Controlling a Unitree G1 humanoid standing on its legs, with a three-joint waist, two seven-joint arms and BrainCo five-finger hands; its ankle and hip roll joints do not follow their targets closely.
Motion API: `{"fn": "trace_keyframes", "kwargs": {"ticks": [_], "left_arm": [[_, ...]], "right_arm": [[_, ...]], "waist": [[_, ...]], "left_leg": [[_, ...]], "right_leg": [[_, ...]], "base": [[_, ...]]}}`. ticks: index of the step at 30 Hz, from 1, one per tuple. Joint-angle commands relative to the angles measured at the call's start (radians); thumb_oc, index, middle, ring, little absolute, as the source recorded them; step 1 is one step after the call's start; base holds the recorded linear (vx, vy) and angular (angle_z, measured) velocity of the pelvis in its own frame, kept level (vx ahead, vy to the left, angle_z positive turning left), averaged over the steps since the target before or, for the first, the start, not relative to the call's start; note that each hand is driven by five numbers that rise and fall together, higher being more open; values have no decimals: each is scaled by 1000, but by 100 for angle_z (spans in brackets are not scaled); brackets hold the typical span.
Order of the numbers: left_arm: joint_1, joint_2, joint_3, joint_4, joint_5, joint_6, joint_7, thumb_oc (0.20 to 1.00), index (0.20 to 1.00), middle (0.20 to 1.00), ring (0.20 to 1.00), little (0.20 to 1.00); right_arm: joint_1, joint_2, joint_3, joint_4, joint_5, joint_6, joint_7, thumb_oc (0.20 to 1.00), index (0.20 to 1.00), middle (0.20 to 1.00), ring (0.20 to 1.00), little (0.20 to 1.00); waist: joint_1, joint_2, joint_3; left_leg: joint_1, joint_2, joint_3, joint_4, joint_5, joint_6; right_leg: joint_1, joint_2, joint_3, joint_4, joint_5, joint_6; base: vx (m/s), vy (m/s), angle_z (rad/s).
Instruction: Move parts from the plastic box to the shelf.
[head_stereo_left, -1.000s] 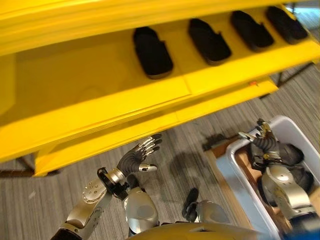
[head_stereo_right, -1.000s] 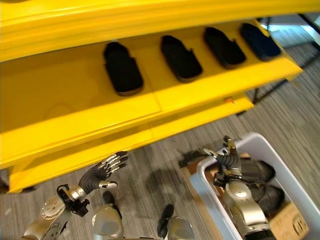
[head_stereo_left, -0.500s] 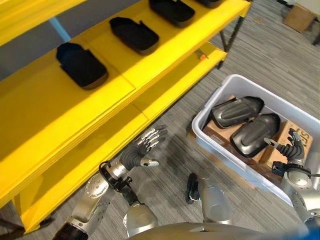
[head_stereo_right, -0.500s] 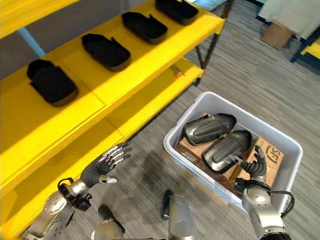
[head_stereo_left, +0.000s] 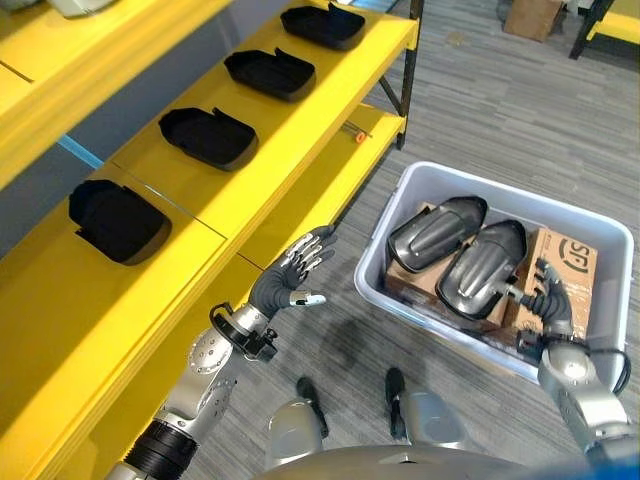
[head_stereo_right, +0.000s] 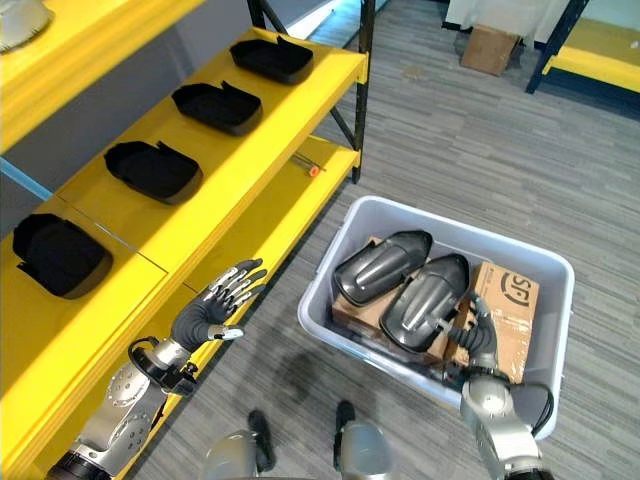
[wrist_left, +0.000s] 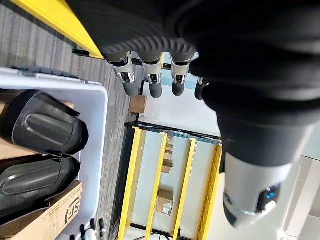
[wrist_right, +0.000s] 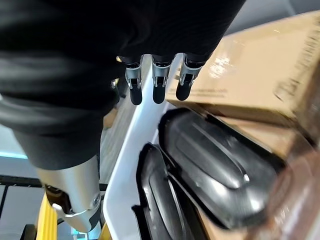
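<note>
Grey plastic box (head_stereo_right: 330, 330) holds two dark moulded parts (head_stereo_right: 420, 300), side by side for easy picking; right hand (head_stereo_right: 478, 335), fingers spread, hovers at their 4 o'clock. Left hand (head_stereo_right: 212, 308) waits spread beside the yellow shelf (head_stereo_right: 250, 160).

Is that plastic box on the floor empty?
No. The plastic box holds two dark parts lying side by side on cardboard boxes.

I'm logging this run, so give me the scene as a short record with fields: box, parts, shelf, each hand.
box: white plastic box on the floor, right of the shelf
parts: two dark shells lying on cardboard inside it
shelf: yellow shelf bearing four black trays
left hand: open, empty, by the shelf edge
right hand: open, over the box, holding nothing
</note>
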Motion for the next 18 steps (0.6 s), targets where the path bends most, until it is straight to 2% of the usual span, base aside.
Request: {"fn": "trace_keyframes", "kwargs": {"ticks": [1,4,8,11,16,18], "left_arm": [[46,2,34,-57,2,-13,-50,1000,1000,1000,1000,1000],[74,12,44,-64,16,-13,-67,1000,1000,1000,1000,1000],[88,23,55,-52,3,-33,-80,1000,1000,1000,1000,1000],[99,26,67,-58,2,-22,-92,1000,1000,1000,1000,1000],[117,29,69,-59,30,-12,-100,1000,1000,1000,1000,1000],[114,25,61,-53,27,-2,-92,1000,1000,1000,1000,1000]], "right_arm": [[-54,0,-7,-47,-26,-40,-25,1000,1000,1000,1000,1000],[-26,15,-5,-76,-15,-3,-19,1000,1000,1000,1000,1000],[-7,33,6,-65,-22,-16,-8,1000,1000,1000,1000,1000],[-4,47,11,-62,-16,-5,-10,1000,1000,1000,1000,1000],[-46,75,32,-22,11,1,-60,1000,1000,1000,1000,1000],[-79,89,47,0,15,-1,-92,1000,1000,1000,1000,1000]], "waist": [[43,-37,-27],[47,-40,-47],[50,-42,-61],[55,-46,-66],[80,-57,-72],[95,-59,-71]], "left_leg": [[48,18,-67,-12,38,10],[99,-5,-65,-52,16,27],[137,-17,-53,-95,8,37],[154,-23,-44,-111,1,44],[180,-31,-44,-116,-18,52],[190,-30,-26,-112,-24,54]], "right_leg": [[-9,-71,-36,-8,63,111],[10,-74,-42,-24,67,122],[20,-75,-47,-41,74,132],[29,-76,-50,-56,79,136],[59,-90,-71,-92,97,142],[73,-105,-105,-91,101,146]], "base": [[126,199,-51],[107,168,-46],[34,67,-13],[7,20,-4],[5,37,-7],[-20,50,-10]]}}
